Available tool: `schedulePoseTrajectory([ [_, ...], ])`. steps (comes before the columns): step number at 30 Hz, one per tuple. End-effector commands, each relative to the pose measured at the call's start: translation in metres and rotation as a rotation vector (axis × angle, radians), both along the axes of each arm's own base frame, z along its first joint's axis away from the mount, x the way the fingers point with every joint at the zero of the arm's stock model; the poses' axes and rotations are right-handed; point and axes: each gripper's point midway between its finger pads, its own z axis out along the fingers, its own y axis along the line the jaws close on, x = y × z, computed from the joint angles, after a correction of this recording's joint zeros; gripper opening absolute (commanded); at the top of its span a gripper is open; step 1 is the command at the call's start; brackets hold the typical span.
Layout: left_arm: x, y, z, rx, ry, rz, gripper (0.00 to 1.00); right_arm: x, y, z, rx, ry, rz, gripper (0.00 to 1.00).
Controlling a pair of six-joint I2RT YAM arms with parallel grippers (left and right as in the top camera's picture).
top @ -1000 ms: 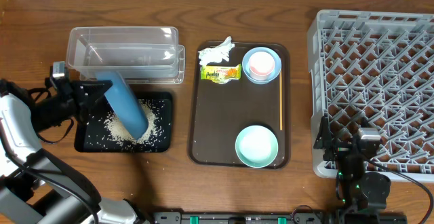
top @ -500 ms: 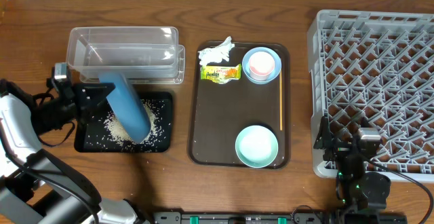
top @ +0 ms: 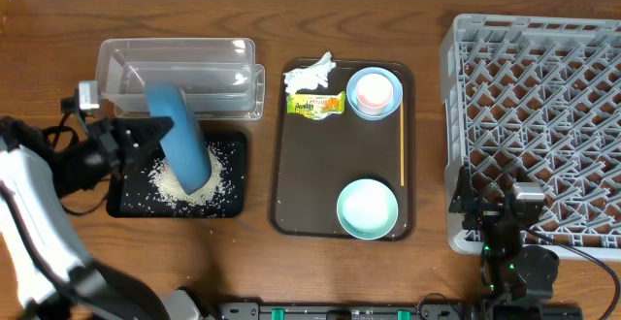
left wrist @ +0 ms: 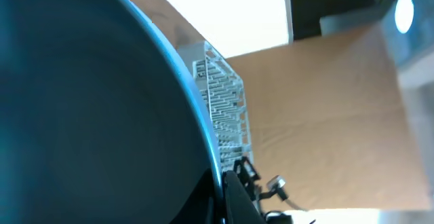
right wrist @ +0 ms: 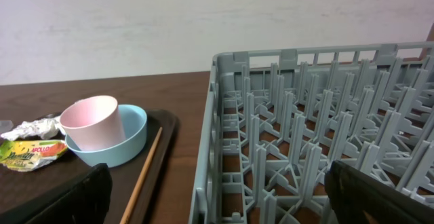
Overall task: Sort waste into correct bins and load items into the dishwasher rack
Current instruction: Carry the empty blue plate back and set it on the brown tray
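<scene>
My left gripper (top: 136, 138) is shut on the rim of the large dark blue bowl (top: 179, 138). It holds the bowl on edge, tipped over the black tray (top: 118, 207), where loose white rice (top: 184, 186) lies. In the left wrist view the bowl (left wrist: 88, 108) fills the left half of the frame, its rim pinched between my fingers (left wrist: 221, 198). The clear tub (top: 179, 73) stands behind the tray. The tissue (top: 310, 72), wrapper (top: 316, 105), pink cup (top: 375, 88) inside the light blue bowl (top: 355, 106) and mint bowl (top: 368, 208) sit on the brown tray. My right gripper (top: 490, 215) is open and empty at the grey rack (top: 539, 116).
The brown serving tray (top: 291, 194) lies between the bins and the rack, with a wooden chopstick (top: 402, 153) along its right side. The right wrist view shows the cup (right wrist: 91, 122), the light blue bowl (right wrist: 125, 146), the chopstick (right wrist: 146, 166) and the rack's wall (right wrist: 217, 136).
My left gripper has turned the blue bowl more upright and shifted it toward the clear tub. More rice lies heaped on the black tray. The right arm has not moved.
</scene>
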Motion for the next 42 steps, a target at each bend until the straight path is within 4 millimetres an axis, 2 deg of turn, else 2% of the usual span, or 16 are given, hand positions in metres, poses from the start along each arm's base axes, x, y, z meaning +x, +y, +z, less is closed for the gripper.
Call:
schedulePoseTrajectory([
  [1,-0.014,-0.023,0.041,0.015,-0.101,-0.023,0.06,0.0,0.0,-0.001,-0.009,0.0,-0.002,0.99],
  [5,-0.026,-0.042,0.074,0.071,-0.15,-0.056,0.06,0.0,0.0,-0.001,-0.009,0.0,-0.002,0.99],
  [7,-0.024,-0.043,0.08,0.131,-0.106,-0.04,0.06,0.0,0.0,-0.001,-0.009,0.0,-0.002,0.99],
  [10,-0.008,-0.017,0.067,0.344,0.121,0.176,0.06,0.0,0.0,-0.001,-0.009,0.0,-0.002,0.99],
  [11,-0.006,-0.008,0.065,0.408,0.17,0.258,0.06,0.0,0.0,-0.001,-0.009,0.0,-0.002,0.99],
  [12,-0.006,-0.008,0.069,0.456,0.173,0.303,0.06,0.0,0.0,-0.001,-0.009,0.0,-0.002,0.99],
  [13,-0.008,-0.017,0.078,0.479,0.134,0.291,0.06,0.0,0.0,-0.001,-0.009,0.0,-0.002,0.99],
  [17,-0.017,-0.081,0.111,0.483,-0.057,0.126,0.06,0.0,0.0,-0.001,-0.009,0.0,-0.002,0.99],
  [20,-0.015,-0.105,0.107,0.552,-0.073,0.106,0.06,0.0,0.0,-0.001,-0.009,0.0,-0.002,0.99],
  [25,-0.004,-0.143,0.076,0.753,-0.079,0.056,0.06,0.0,0.0,-0.001,-0.009,0.0,-0.002,0.99],
  [28,0.0,-0.181,0.05,0.825,-0.071,-0.048,0.06,0.0,0.0,-0.001,-0.009,0.0,-0.002,0.99],
  [33,0.015,-0.237,-0.009,0.97,-0.033,-0.171,0.06,0.0,0.0,-0.001,-0.009,0.0,-0.002,0.99],
  [38,0.031,-0.269,-0.077,1.083,0.069,-0.246,0.06,0.0,0.0,-0.001,-0.009,0.0,-0.002,0.99],
  [42,0.038,-0.276,-0.126,1.131,0.202,-0.258,0.06,0.0,0.0,-0.001,-0.009,0.0,-0.002,0.99],
])
